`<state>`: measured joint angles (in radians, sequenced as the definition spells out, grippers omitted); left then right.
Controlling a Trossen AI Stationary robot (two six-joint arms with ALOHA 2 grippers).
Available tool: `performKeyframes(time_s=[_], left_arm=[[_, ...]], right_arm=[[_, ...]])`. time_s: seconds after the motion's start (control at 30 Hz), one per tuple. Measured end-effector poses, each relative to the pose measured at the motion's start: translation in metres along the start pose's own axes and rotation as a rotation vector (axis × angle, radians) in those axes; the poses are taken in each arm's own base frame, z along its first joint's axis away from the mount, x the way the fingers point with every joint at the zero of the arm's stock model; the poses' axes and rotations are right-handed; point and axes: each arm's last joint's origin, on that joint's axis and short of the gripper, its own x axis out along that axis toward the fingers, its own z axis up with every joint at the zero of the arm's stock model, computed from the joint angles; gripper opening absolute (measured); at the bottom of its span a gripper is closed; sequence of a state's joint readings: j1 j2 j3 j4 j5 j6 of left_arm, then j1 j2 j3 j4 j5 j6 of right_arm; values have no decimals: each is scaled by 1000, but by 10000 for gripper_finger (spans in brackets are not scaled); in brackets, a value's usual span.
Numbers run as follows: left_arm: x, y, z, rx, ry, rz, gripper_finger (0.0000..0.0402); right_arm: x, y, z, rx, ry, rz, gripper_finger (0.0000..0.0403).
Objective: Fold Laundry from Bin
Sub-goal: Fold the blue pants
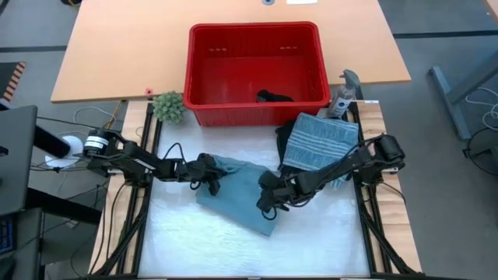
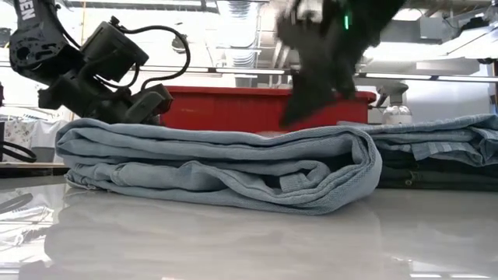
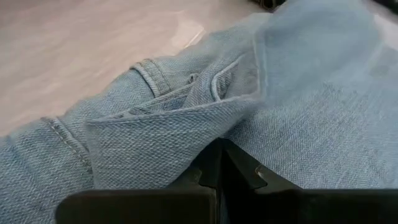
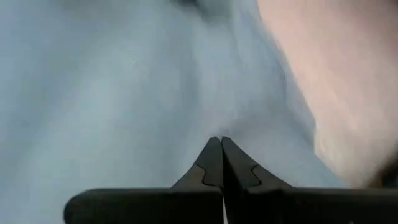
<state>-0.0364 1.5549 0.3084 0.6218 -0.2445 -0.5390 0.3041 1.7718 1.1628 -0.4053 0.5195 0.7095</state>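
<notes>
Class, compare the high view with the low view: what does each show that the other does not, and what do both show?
Only the high view: the black garment inside the bin, the plant, and the striped cloth seen from above. Only the low view: the folded layers along the denim's side, and the room's ceiling behind. Both: the denim on the table, the red bin, and both shut grippers, left and right, at the denim.

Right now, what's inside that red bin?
Inside the red bin only one small dark garment shows, lying near its front wall. Anything beneath that garment is covered; the rest of the floor looks bare.
</notes>
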Motion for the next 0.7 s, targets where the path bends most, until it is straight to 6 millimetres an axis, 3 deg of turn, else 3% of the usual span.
performKeyframes(time_s=[0.17, 0.3, 0.43, 0.63, 0.7], left_arm=[[1, -2, 3, -57, -6, -29, 0], [2, -4, 6, -59, -12, -39, 0], [2, -6, 8, -67, -22, -45, 0], [2, -6, 9, -129, -23, -54, 0], [2, -7, 10, -145, -20, -75, 0]], right_arm=[[-20, 22, 19, -53, -193, 189, 16], [-23, 36, 19, -72, -245, 278, 16], [-7, 45, 4, -72, -194, 285, 16], [38, 72, -53, -102, -14, 338, 16], [49, 78, -63, -93, 45, 389, 16]])
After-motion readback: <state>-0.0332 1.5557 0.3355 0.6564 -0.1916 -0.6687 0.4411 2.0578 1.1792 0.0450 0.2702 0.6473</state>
